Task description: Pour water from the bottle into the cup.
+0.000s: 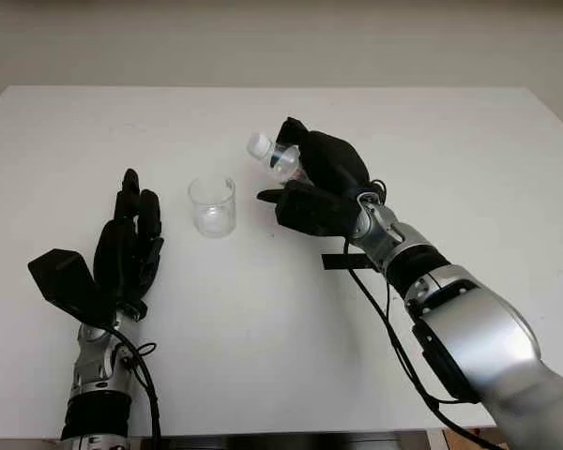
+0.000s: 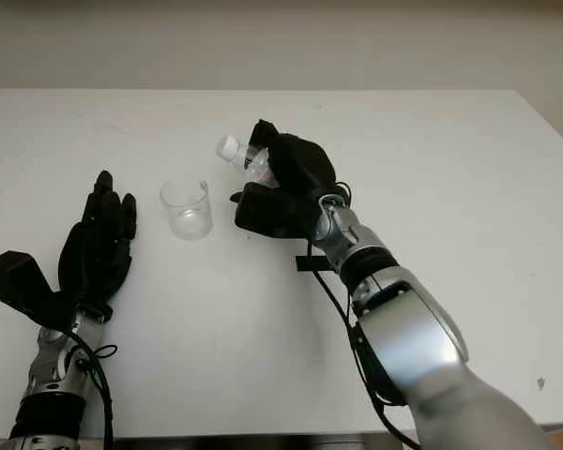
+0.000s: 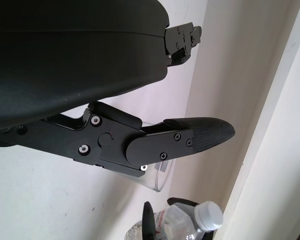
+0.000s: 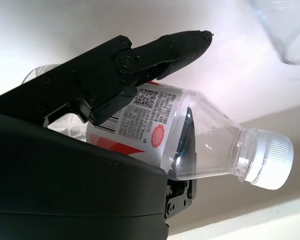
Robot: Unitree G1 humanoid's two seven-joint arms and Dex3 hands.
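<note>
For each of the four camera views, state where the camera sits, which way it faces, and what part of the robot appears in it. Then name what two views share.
Left eye view: on the head, looking down at the table; both arms, right hand gripping the bottle, left hand open by the cup.
Right eye view: same scene, slightly offset.
Left wrist view: beside the left hand, facing cup and bottle.
Right wrist view: beside the right hand, facing the capped bottle.
Shared: all show the bottle.

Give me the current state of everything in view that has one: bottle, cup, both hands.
bottle: capped, tilted with its neck toward the cup, held off the table
cup: upright on the table, apparently empty
right hand: shut on the bottle
left hand: open, near the cup's other side, holding nothing
</note>
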